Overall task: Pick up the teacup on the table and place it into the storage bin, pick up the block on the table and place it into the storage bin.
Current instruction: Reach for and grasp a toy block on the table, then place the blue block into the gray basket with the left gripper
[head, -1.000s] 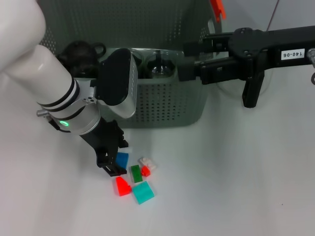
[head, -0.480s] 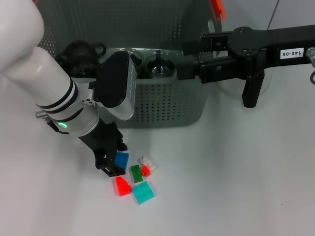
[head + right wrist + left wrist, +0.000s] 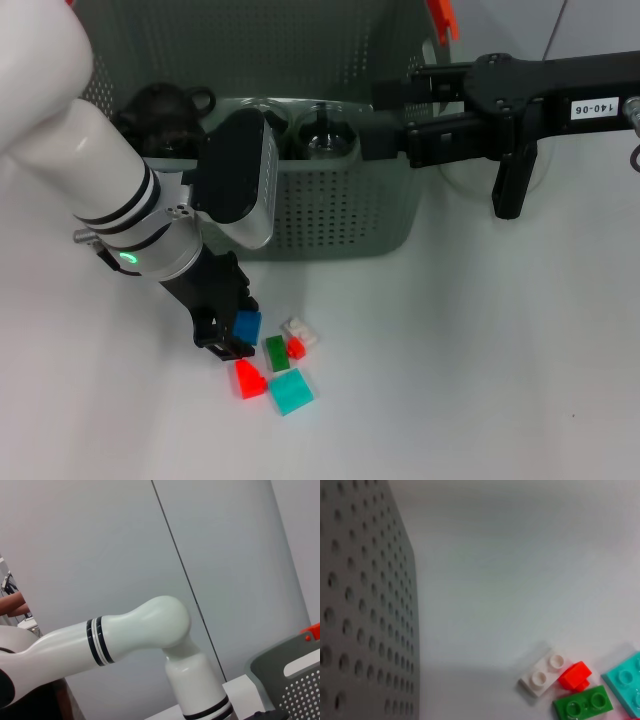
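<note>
White "140-06" label (image 3: 594,108), right arm (image 3: 560,90)

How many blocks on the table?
6, clustered in front of the bin: blue at the left gripper, white, small red, green, larger red, teal. The gripper may hide more.

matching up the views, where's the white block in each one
Head view: white block in the block cluster in front of the bin.
Left wrist view: white block, beside the small red block.
Right wrist view: not in it.
Shared landmark: the bin's perforated wall.
</note>
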